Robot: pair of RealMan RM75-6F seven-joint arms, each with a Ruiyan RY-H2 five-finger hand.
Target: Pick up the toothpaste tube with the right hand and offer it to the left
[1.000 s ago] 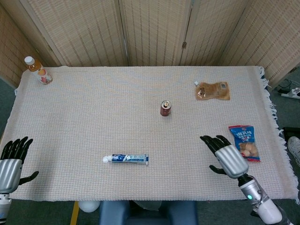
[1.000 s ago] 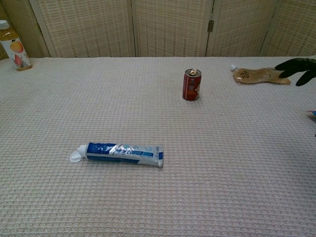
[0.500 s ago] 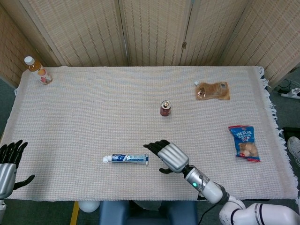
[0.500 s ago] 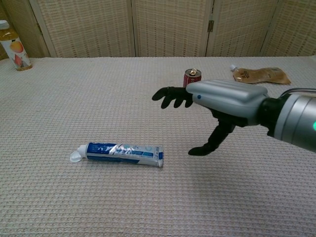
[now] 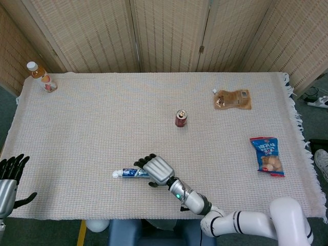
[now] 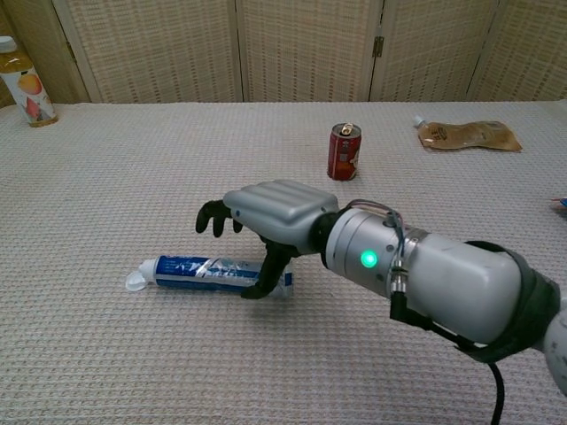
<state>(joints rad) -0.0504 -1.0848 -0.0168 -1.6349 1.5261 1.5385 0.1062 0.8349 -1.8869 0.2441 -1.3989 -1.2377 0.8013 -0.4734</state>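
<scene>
Once we'd swung our right hand [image 6: 270, 212] across from the table's right side, it hovered spread and empty over the toothpaste tube [image 6: 208, 273], thumb by its crimped end. Tube lay flat on the cloth, so grabbing looked next; left hand [image 5: 9, 179] waited spread.

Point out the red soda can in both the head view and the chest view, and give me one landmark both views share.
Head view: the red soda can stands right of centre, mid-table.
Chest view: the same can stands upright, above and right of centre, beyond the right hand.
Shared landmark: the brown pouch lies to the can's right, farther back, in both.
</scene>
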